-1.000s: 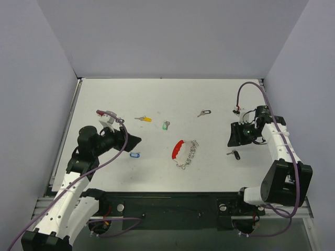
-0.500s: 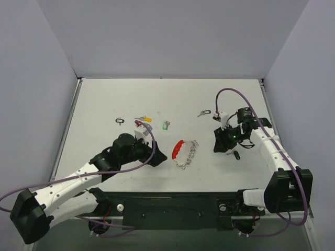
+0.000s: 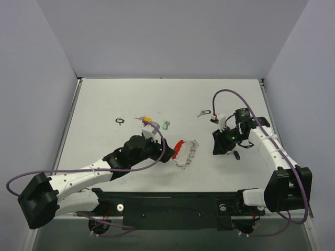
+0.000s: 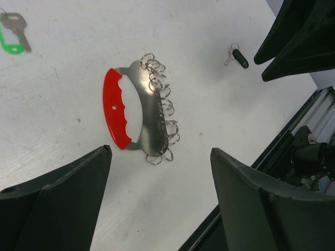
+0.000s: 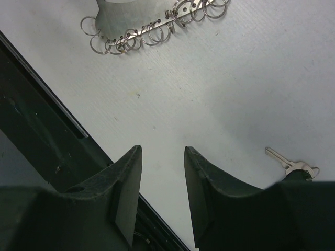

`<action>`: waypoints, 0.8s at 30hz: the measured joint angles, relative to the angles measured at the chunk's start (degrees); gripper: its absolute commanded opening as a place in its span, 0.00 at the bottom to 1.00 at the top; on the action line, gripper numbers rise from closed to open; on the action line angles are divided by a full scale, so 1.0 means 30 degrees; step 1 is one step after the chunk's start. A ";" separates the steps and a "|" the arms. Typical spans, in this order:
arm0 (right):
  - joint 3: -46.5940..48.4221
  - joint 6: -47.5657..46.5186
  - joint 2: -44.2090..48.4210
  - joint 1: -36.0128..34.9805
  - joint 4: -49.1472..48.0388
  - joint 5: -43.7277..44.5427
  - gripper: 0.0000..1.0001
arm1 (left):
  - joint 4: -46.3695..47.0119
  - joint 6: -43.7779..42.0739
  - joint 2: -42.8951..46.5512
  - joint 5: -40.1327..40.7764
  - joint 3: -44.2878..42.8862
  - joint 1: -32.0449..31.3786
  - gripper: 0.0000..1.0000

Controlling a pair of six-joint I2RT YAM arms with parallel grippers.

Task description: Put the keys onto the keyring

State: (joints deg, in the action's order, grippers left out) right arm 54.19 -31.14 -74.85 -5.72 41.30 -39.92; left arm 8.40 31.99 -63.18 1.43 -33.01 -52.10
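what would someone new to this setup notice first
The keyring, red-handled with a row of silver loops, lies flat on the table just ahead of the open left gripper. Small keys are scattered around it. A green-tagged key and a yellow-tagged key lie farther back, and a black-tagged key lies close to the right gripper.

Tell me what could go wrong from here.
The open left hand hovers over the red-handled silver keyring, which lies flat on the white table; closing may skid it away rather than lift it.
The open right hand sits beside the small black-tagged silver key and could knock it aside.
The keyring's loops crowd together, so threading may snag.
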 measured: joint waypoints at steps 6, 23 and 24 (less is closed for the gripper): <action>0.0102 -0.0860 -0.0124 -0.0022 0.0466 -0.0211 0.34 | 0.1377 -0.0321 -0.0248 0.1246 0.0000 0.0022 0.97; 0.0619 -0.0532 -0.0495 -0.3672 -0.0109 0.1231 0.34 | 0.1180 0.1770 0.2149 0.0262 0.1020 0.1865 0.97; 0.0627 -0.0459 -0.0495 -0.3934 -0.0328 0.1421 0.35 | 0.0940 0.1770 0.2674 0.0262 0.1042 0.1865 0.97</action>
State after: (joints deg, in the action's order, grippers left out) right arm 56.07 -32.51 -76.34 -17.52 40.32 -35.66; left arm 11.22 37.30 -55.16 2.22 -29.89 -46.50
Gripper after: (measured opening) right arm 0.341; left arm 0.971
